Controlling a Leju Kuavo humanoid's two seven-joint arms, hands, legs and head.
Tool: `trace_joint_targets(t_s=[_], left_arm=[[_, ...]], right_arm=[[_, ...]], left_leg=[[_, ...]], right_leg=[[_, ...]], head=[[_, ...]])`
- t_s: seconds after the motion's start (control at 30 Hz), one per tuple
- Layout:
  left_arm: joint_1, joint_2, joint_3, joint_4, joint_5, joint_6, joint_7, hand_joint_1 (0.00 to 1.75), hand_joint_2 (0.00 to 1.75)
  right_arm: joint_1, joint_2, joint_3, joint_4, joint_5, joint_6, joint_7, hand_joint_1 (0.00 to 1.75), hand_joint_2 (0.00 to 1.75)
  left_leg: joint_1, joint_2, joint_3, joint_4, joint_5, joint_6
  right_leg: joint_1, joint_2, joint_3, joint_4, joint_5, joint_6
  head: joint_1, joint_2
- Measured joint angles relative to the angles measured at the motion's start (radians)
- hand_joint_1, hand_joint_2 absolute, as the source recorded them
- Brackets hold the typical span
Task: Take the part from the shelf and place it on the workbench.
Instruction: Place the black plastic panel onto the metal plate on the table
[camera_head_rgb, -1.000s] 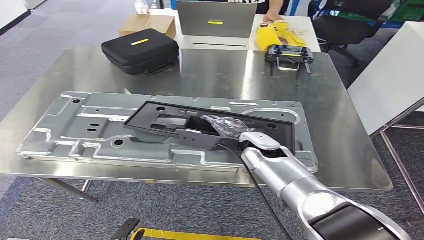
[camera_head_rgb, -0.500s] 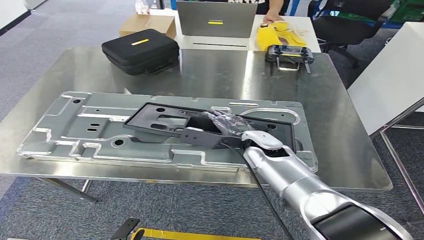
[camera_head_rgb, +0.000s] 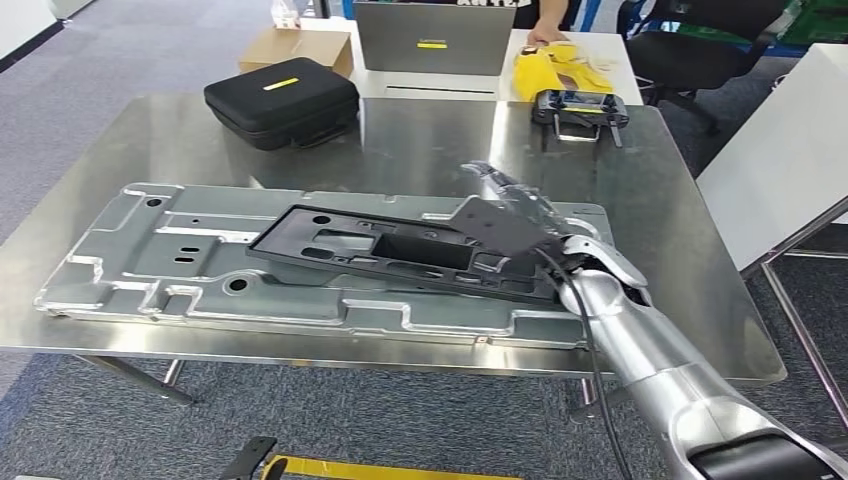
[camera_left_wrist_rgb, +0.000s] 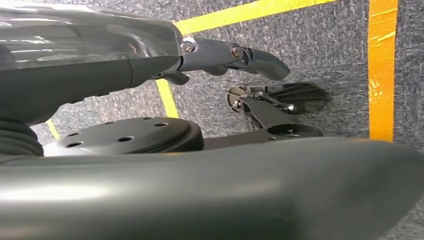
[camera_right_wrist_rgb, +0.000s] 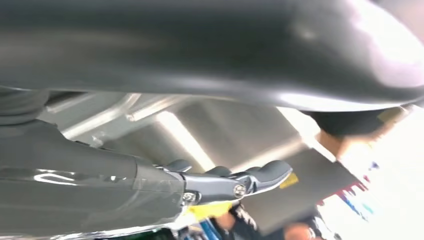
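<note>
Here the black part (camera_head_rgb: 400, 250), a flat moulded frame with a rectangular well in its middle, lies on top of a large grey metal panel (camera_head_rgb: 150, 260) that rests flat on the steel desk (camera_head_rgb: 430, 140). The right hand (camera_head_rgb: 520, 215) is raised just above the right end of the part, its fingers (camera_head_rgb: 500, 185) stretched forward and spread, holding nothing; a black cable runs down along the silver forearm. In the right wrist view the hand's fingers (camera_right_wrist_rgb: 260, 177) likewise reach out straight over the shiny metal. The left hand (camera_left_wrist_rgb: 235, 55) hangs down over grey carpet marked with yellow tape, fingers extended, nothing in them. At the far side of the desk sit a black zipped case (camera_head_rgb: 282, 100) with a yellow stripe and a black handheld controller (camera_head_rgb: 580, 108). Beyond it, on a white table, stand a grey laptop (camera_head_rgb: 432, 38), a cardboard box (camera_head_rgb: 292, 45) and something yellow (camera_head_rgb: 550, 68).
</note>
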Motion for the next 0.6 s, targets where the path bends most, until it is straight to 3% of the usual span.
trace_joint_targets(t_s=[0.13,0.33,0.53,0.6], left_arm=[[0.012,0.0,0.014,0.0,0.034,-0.006,-0.027,0.0,0.0],[0.038,0.0,0.051,0.0,0.078,-0.003,-0.054,0.0,0.0],[0.045,0.001,0.087,0.0,0.109,0.009,-0.04,0.0,0.0],[0.046,0.001,0.098,0.0,0.115,0.014,-0.032,0.0,0.0]], right_arm=[[0.142,-0.081,-0.09,-0.269,-0.056,-0.038,-0.034,0.0,0.0],[0.464,-0.198,-0.263,-0.718,-0.116,-0.068,-0.146,0.0,0.0],[0.773,-0.24,-0.424,-1.054,-0.165,-0.076,-0.279,0.0,0.0],[0.863,-0.243,-0.473,-1.131,-0.177,-0.07,-0.314,0.0,0.0]], left_leg=[[0.0,-0.001,0.0,0.0,-0.001,0.0],[0.0,-0.001,-0.001,0.0,-0.003,-0.002],[-0.004,0.0,0.006,-0.006,-0.001,0.016],[0.003,0.003,0.014,-0.025,0.009,0.024]], right_leg=[[0.0,-0.002,0.0,-0.001,0.0,0.0],[0.0,-0.002,-0.001,-0.002,-0.002,0.0],[-0.006,-0.003,0.007,-0.008,-0.003,0.01],[-0.006,-0.002,-0.005,0.027,-0.037,0.013]], head=[[0.0,0.0],[0.0,0.0],[0.0,0.0],[0.0,0.0]])
